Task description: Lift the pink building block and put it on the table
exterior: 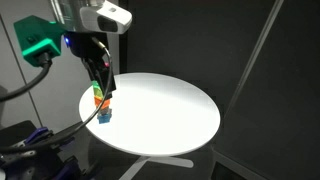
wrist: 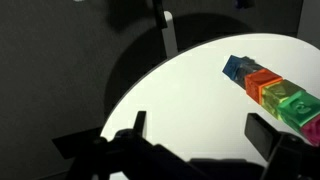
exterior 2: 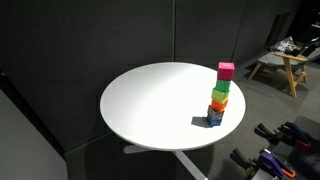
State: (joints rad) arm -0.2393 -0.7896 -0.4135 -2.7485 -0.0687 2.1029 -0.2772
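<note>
The pink building block (exterior 2: 226,70) tops a stack of coloured blocks (exterior 2: 218,100) near the edge of the round white table (exterior 2: 150,100). Below it are green, orange and blue blocks. In an exterior view my gripper (exterior: 103,82) hangs just over the stack (exterior: 102,106) and covers the pink block. In the wrist view the stack (wrist: 268,88) lies to the upper right of my open, empty fingers (wrist: 205,135), outside them. The pink block is cut off at the right edge there. The table also shows in the wrist view (wrist: 190,90).
Black panels surround the table (exterior: 170,110). A wooden chair (exterior 2: 285,62) stands behind it, and dark gear (exterior 2: 285,150) sits on a raised stand beside it. A green part (exterior: 38,40) and cables sit on the arm.
</note>
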